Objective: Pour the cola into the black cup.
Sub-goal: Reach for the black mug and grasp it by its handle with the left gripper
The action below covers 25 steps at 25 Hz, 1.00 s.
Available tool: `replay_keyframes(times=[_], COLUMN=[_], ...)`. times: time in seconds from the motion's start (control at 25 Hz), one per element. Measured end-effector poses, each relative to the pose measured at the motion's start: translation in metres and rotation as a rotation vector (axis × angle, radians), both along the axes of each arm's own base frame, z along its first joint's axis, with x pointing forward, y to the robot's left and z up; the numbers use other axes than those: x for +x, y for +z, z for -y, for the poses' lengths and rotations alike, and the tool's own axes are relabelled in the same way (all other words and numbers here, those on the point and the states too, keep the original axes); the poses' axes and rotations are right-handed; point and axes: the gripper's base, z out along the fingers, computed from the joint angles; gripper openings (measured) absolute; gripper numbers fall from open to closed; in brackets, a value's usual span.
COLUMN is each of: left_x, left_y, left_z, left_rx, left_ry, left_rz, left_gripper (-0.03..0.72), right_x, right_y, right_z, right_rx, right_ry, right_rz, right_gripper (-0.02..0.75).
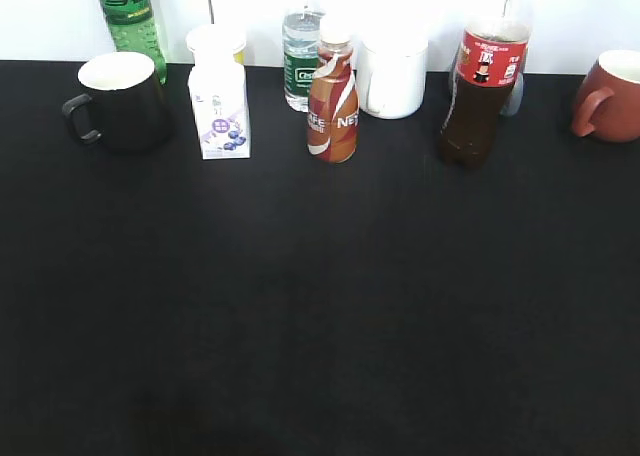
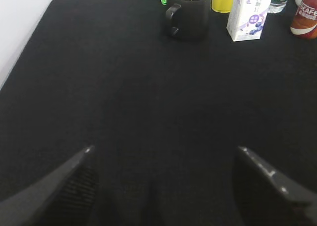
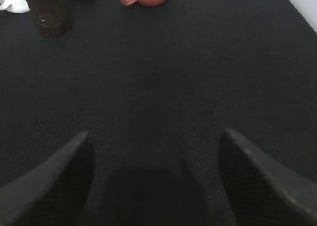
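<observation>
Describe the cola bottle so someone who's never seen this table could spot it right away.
Look along the back row on the black table, right of centre. Between the white mug and the reddish-brown mug stands the cola: the only bottle of dark brown liquid, with a red label around its upper part.

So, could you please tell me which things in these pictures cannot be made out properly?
- Clear plastic cola bottle with red label: its cap is lost against the bright wall in the exterior view; the right wrist view cuts off everything but its base.
- Wide black mug with white inside: contents not visible from this angle.
- Green bottle: top cut by the frame edge.
- Left gripper and right gripper: only the open fingers show.
</observation>
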Motion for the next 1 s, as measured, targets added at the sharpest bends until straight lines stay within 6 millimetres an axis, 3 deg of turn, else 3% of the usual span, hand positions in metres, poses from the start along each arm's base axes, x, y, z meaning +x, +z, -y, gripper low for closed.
replay_keyframes(times=[0.16, 0.32, 0.44, 0.48, 0.56, 0.76, 0.84, 1.0], left_x=[0.000, -0.001, 0.005, 0.022, 0.062, 0.166, 0.206, 0.252], left_y=[0.000, 0.003, 0.032, 0.043, 0.037, -0.009, -0.043, -0.102], left_z=[0.000, 0.000, 0.000, 0.001, 0.002, 0.006, 0.009, 0.019], left_rx=[0.000, -0.004, -0.024, -0.033, -0.037, -0.035, -0.008, -0.001], left_ry=[0.000, -0.002, 0.003, 0.008, 0.014, 0.034, 0.016, -0.070], left_rz=[0.000, 0.016, 0.321, 0.450, 0.490, 0.465, 0.380, 0.287], left_gripper=[0.628, 0.490, 0.478, 0.478, 0.477, 0.499, 0.517, 0.522], right_x=[0.000, 0.000, 0.000, 0.000, 0.000, 0.000, 0.000, 0.000], right_y=[0.000, 0.000, 0.000, 0.000, 0.000, 0.000, 0.000, 0.000], right_z=[0.000, 0.000, 0.000, 0.000, 0.000, 0.000, 0.000, 0.000], right_rx=[0.000, 0.000, 0.000, 0.000, 0.000, 0.000, 0.000, 0.001], right_ry=[0.000, 0.000, 0.000, 0.000, 0.000, 0.000, 0.000, 0.001], right_rz=[0.000, 0.000, 0.000, 0.000, 0.000, 0.000, 0.000, 0.000], right_gripper=[0.594, 0.594, 0.594, 0.594, 0.594, 0.594, 0.594, 0.594])
